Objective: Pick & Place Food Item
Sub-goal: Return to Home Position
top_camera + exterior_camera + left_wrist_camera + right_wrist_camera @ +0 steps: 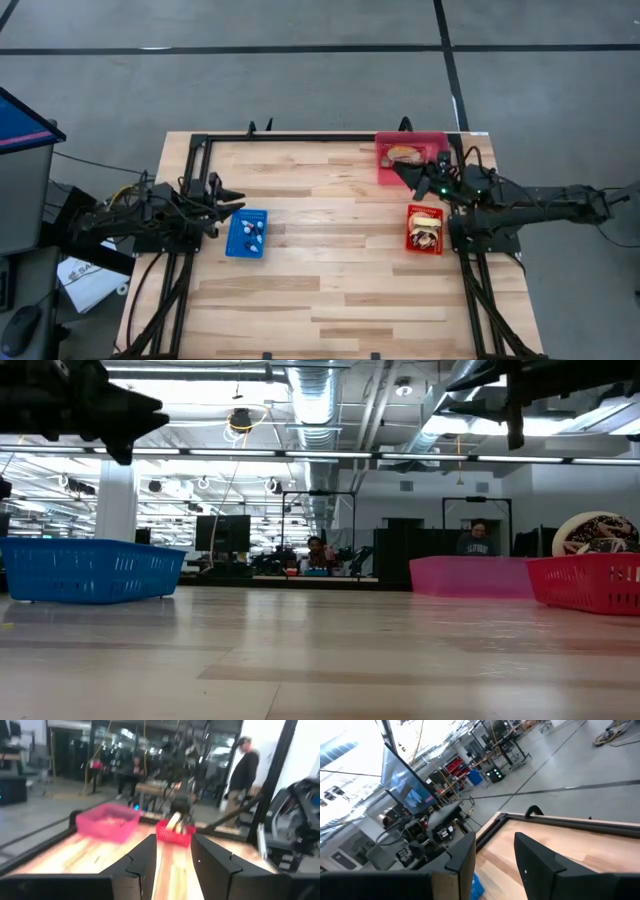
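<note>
1. The left gripper (232, 203) hovers just beside the blue slatted plastic bin (230, 240) on the left of the pale wooden table (330, 280). Its fingers are spread with nothing between them (its wrist view shows a bare gap).
2. The red-and-pale popcorn bag (405, 153) lies inside the pink plastic bin (381, 160) at the table's far right corner. Its long axis seems to run along the bin's longer side; I cannot tell which end is the top.
3. The right gripper (408, 176), the nearer one by far, hangs over that bin's near edge. Its jaws are parted, empty and aimed leftward across the table, so the bag lies to their far side, not ahead.
4. The red slatted plastic bin (409, 235) sits just beside this arm, holding food.
</note>
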Controlling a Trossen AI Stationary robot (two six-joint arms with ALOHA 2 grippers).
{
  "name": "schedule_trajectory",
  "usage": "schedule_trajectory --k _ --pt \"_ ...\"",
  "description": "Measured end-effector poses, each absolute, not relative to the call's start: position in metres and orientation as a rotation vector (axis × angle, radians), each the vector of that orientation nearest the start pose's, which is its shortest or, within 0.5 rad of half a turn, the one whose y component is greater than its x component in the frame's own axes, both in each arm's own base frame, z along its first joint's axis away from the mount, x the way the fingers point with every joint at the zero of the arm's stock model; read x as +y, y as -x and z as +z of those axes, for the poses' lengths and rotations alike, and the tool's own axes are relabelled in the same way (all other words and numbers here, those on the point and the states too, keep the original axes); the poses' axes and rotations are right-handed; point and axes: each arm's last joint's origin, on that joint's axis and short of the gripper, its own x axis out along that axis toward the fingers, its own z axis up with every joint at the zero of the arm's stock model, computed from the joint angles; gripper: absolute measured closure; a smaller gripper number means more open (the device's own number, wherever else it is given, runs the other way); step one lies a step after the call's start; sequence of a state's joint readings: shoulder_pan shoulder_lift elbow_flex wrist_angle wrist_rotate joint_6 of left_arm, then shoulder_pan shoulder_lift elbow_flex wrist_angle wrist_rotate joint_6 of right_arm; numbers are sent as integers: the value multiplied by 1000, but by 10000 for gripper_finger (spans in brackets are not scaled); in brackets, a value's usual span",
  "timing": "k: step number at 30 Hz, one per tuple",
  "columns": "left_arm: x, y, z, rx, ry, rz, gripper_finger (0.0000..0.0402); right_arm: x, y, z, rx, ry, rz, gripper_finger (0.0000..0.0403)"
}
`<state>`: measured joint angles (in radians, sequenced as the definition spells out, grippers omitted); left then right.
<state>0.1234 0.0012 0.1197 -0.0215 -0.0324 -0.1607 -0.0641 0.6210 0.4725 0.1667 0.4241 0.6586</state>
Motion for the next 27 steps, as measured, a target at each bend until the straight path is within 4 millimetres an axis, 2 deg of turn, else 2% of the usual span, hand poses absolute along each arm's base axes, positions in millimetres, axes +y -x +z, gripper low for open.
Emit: schedule_trajectory --k 3,11,15,18,22,27 --pt "12 -91 196 -140 148 142 285 -12 -150 281 -179 -644 -488 275" --pt "13 -96 171 -50 139 153 290 14 -148 281 -193 -685 -504 275" --pt "13 -96 168 -42 152 142 290 28 -153 274 -163 -719 -509 275" --pt "13 -97 168 -30 132 149 290 38 -163 264 -118 -748 -509 275" --pt "13 -100 164 7 194 157 290 49 -184 254 7 -757 -491 275" --pt "14 -104 161 44 200 164 290 66 -224 254 258 -694 -453 281"
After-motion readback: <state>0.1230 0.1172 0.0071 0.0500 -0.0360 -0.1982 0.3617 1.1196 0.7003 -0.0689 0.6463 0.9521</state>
